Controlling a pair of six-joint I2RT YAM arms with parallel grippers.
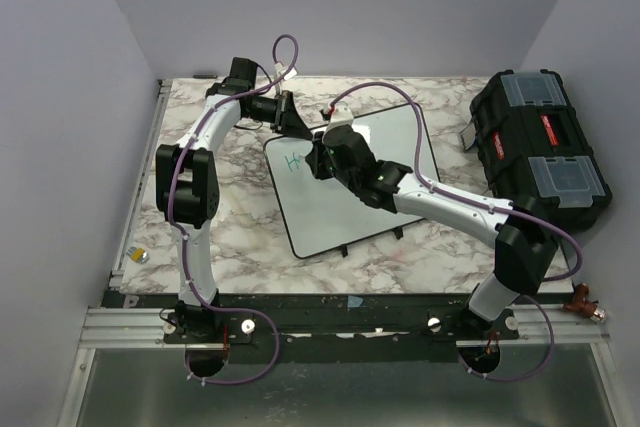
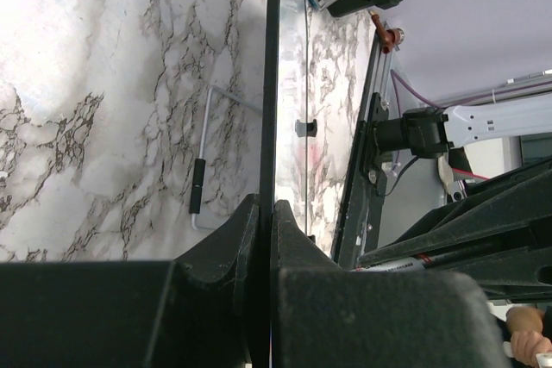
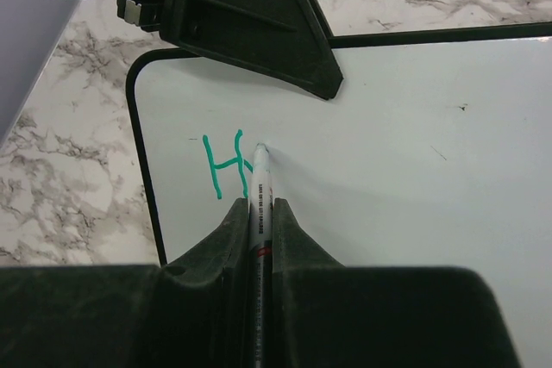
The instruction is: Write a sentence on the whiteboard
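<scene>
Black fingers of the right gripper (image 3: 259,206) are seen clamped on a marker (image 3: 259,180). It is held lengthwise between them, its long axis pointing straight ahead of the wrist and down to the board (image 3: 414,144). Its tip appears to be set on the white surface, just right of a teal H. Of the sentence (image 3: 226,165) only that one letter is written, near the board's far left corner as seen from above.

The rest of the line is judged to belong to the right of the tip, along the far edge and away from that corner. The next stroke is therefore expected to be made sideways to the marker's axis, not along it. The right arm is the nearer to that bare stretch and is the one equipped for it.

Beyond the letter, the left gripper (image 2: 266,213) is found closed on the board's thin far edge, close to the same corner, so the board is steadied there. The board rests on the marble table (image 1: 250,227), skewed to its edges. Farthest to the right, a black toolbox (image 1: 540,142) is seen well apart from the board.
</scene>
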